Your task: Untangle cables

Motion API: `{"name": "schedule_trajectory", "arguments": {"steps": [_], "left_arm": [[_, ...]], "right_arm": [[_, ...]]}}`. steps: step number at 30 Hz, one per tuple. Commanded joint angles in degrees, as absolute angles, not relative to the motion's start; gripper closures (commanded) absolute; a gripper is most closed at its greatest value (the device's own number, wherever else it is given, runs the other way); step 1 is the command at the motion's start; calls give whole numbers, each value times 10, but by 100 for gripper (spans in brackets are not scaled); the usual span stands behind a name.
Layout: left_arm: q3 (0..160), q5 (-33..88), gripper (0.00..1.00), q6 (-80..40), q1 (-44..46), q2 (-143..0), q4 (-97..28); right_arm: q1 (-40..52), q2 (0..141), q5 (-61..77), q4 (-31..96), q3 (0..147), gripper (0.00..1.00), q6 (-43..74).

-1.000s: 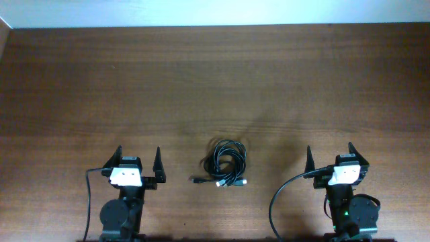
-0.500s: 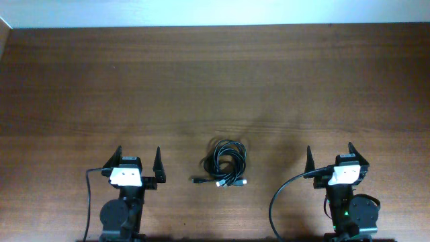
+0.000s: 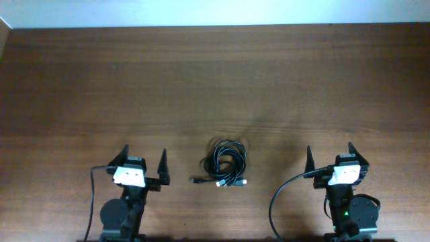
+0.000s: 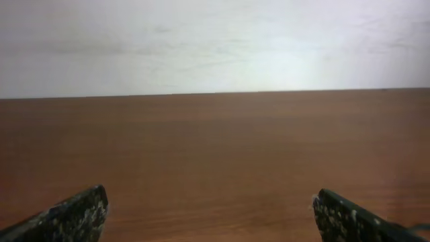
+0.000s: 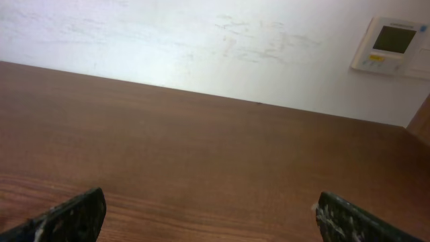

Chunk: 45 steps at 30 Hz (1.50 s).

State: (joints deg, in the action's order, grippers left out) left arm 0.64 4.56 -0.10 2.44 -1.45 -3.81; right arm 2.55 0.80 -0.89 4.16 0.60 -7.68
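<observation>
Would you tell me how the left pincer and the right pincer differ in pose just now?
The left pincer stands closer to the cables than the right pincer. The right pincer's camera catches a wall thermostat; the left pincer's catches none. Both are open, empty and clear of the cables.
</observation>
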Motion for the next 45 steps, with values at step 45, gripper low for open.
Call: {"name": "schedule_trajectory", "arguments": {"steps": [45], "left_arm": [[451, 92, 1, 119, 370, -743, -215]], "right_arm": [[22, 5, -22, 45, 3, 1, -77]]}}
